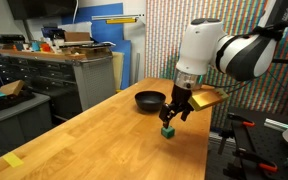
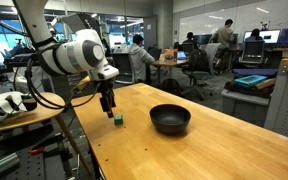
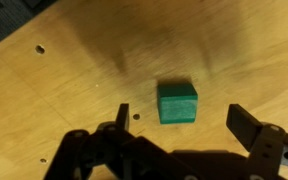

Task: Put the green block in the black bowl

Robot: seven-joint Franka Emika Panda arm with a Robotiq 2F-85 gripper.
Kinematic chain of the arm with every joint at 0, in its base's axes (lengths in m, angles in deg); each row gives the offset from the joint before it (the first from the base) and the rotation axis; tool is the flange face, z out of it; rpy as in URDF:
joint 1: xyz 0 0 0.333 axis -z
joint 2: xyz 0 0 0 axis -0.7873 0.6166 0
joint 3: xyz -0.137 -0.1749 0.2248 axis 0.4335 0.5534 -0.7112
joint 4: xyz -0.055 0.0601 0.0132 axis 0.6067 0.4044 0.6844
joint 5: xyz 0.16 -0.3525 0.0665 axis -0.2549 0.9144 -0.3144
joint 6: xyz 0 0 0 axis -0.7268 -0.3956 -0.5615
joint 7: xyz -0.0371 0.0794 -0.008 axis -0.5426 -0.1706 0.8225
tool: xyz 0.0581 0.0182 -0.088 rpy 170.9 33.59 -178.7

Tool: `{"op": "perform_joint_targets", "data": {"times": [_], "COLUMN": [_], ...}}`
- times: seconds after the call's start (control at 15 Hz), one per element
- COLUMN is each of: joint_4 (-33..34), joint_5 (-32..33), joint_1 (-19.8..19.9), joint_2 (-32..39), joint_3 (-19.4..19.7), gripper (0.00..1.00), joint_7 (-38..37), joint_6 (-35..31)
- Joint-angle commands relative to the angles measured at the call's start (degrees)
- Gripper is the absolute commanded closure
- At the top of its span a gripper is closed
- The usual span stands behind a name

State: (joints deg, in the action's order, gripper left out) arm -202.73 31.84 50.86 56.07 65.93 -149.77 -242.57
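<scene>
On the bench: a long light-wood counter (image 1: 79, 140) with plank grain carries everything. Same counter (image 2: 224, 150) shows in both exterior views.

Arm (image 1: 229, 50): white shells, black joints, reaching in over the counter with the wrist pointing down. In an exterior view the arm (image 2: 76, 52) enters from the picture's left side.

Black bowl (image 1: 150, 99): shallow, round, slightly glossy, upright on the counter. In an exterior view it sits beyond the wrist, toward the picture's left. In an exterior view the black bowl (image 2: 170, 119) lies to the picture's right of the wrist. It is near the block, clearly apart from it.

Jaws: released, spread wide. The wrist view shows black fingers (image 3: 242, 122), one on each side of the block, with bare wood between each of them and the block's faces, so they are apart from it. In both exterior views the jaws hang just above the block, tips pointing down at it.

Green block (image 3: 177, 102): small dark-green cube, plain sides, flat on the counter, outside the bowl. It sits under the jaws, roughly centred between them. In the exterior views the green block (image 1: 169, 131) is a small cube just below the fingertips; same for the green block (image 2: 118, 121).

Small holes (image 3: 41, 47) dot the wood, one just beside a finger.
</scene>
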Motion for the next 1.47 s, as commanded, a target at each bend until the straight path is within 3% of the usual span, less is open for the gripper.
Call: {"op": "perform_joint_targets", "data": {"times": [0.0, 0.27, 0.53, 0.6, 0.67, 1.07, 1.2, 1.4], "joint_4": [2.2, 3.9, 5.8, 6.4, 6.8, 8.2, 8.0, 7.7], "joint_5": [4.2, 3.6, 2.8, 2.8, 2.8, 2.5, 2.2, 1.5], "joint_1": [0.1, 0.1, 0.4, 0.1, 0.1, -0.2, -0.1, 0.8], "joint_2": [3.6, 7.1, 11.0, 11.7, 12.4, 13.0, 12.2, 11.3], "joint_3": [3.6, 5.1, 4.0, 4.1, 4.0, 3.5, 2.9, 1.2], "gripper": [0.0, 0.0, 0.0, 0.08, 0.26, 0.72, 0.78, 0.79], "joint_7": [-1.4, 0.2, 1.6, 1.6, 1.6, 1.9, 2.0, 2.6], "joint_6": [-4.8, -8.8, -10.8, -10.5, -10.5, -8.3, -7.6, -6.0]}}
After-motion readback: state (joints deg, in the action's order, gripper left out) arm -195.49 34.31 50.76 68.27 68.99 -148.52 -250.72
